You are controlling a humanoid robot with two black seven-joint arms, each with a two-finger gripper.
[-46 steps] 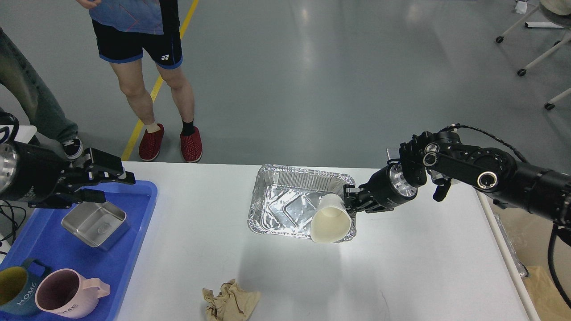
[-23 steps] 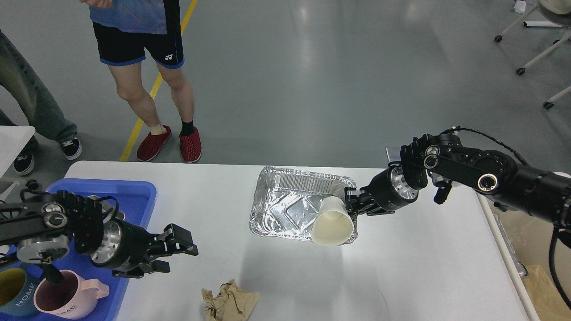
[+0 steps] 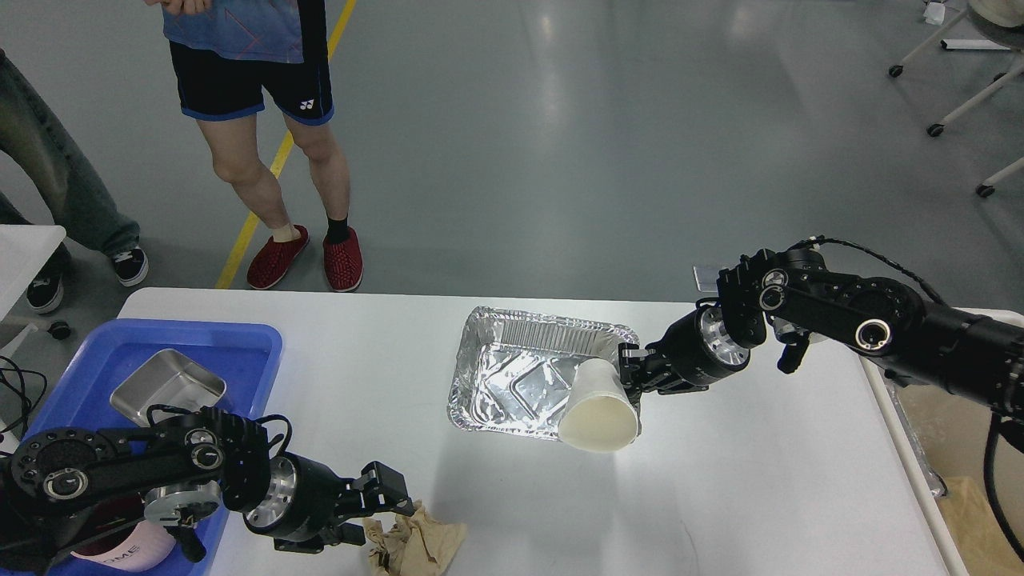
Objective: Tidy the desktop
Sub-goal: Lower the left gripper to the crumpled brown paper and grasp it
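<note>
Brown crumpled paper point(image 3: 414, 546) lies at 6 o'clock on the desktop point(image 3: 360, 376), just off my left gripper point(image 3: 392, 506) toward 4 o'clock, fingers apart and empty, while my right gripper point(image 3: 628, 376) pinches the paper cup point(image 3: 598, 400).

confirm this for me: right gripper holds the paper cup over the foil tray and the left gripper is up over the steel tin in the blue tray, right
Not quite. The head view shows the left gripper low by the crumpled brown paper on the desktop, not over the steel tin. The right gripper does hold the paper cup over the foil tray.
</note>
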